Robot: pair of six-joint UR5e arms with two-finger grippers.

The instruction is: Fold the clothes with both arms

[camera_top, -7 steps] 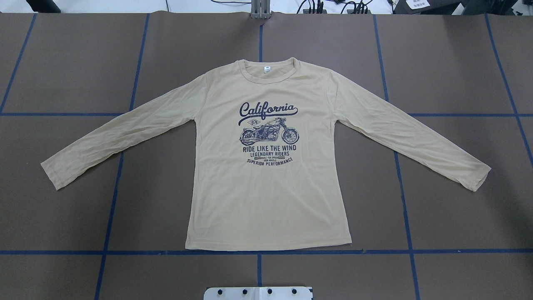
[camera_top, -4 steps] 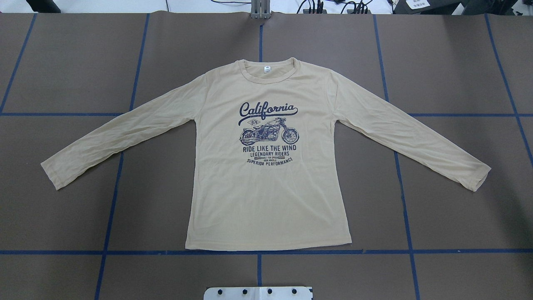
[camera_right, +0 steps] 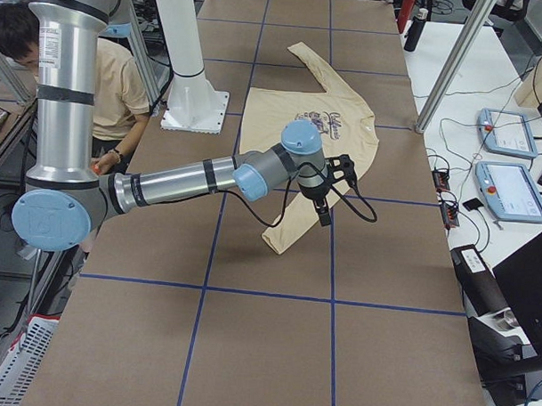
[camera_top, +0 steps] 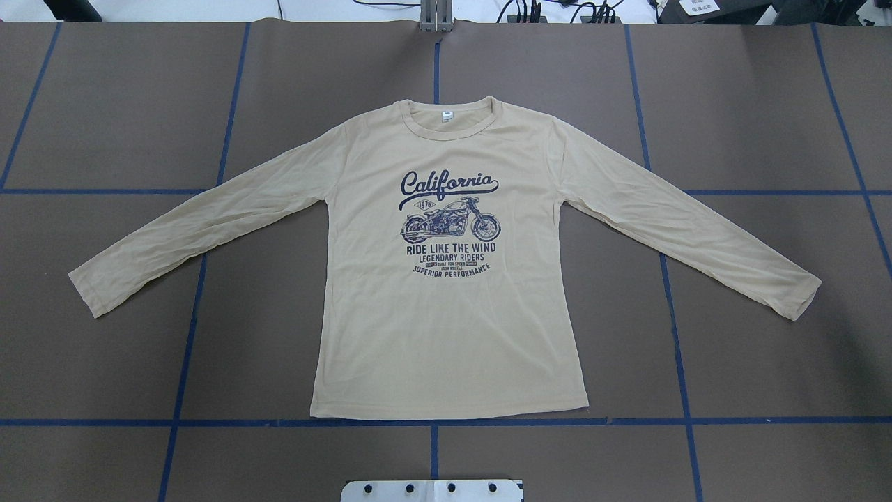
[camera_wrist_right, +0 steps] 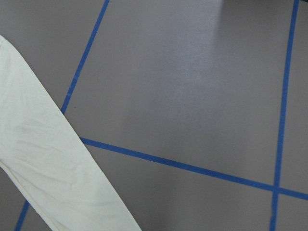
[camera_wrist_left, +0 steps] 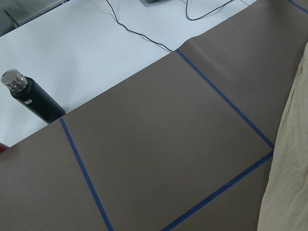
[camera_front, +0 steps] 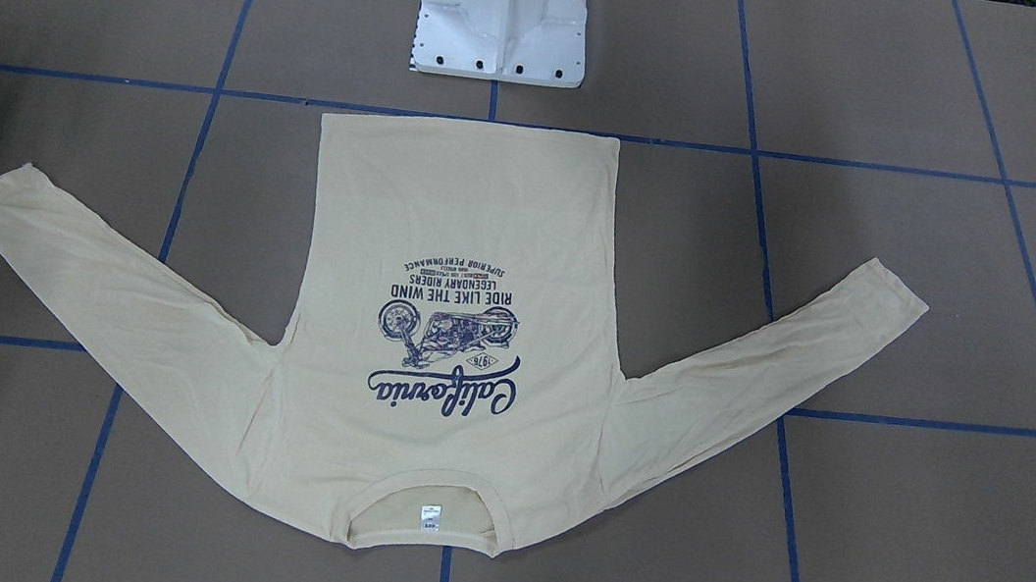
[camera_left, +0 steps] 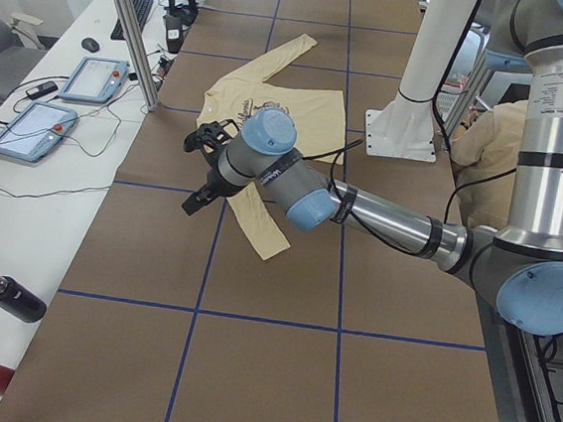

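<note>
The pale cream-yellow long-sleeved shirt [camera_top: 446, 335] lies flat, print up, on the brown bench [camera_top: 104, 104], hem at the base-side edge. Mid-bench, its sleeves spread outward, one per side for folding. My left gripper [camera_left: 195, 198] and right gripper are raised near them; both are wide open and empty. The collar faces the far edge.

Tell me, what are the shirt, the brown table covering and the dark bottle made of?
The shirt looks like thin, matte knit cloth, perhaps cotton: it lies limp with fine wrinkles. The table covering looks like matte brown paper or card, a flat sheet ending in a thin edge. The bottle seems dark-coated metal, judging by its shiny silvery cap.
</note>
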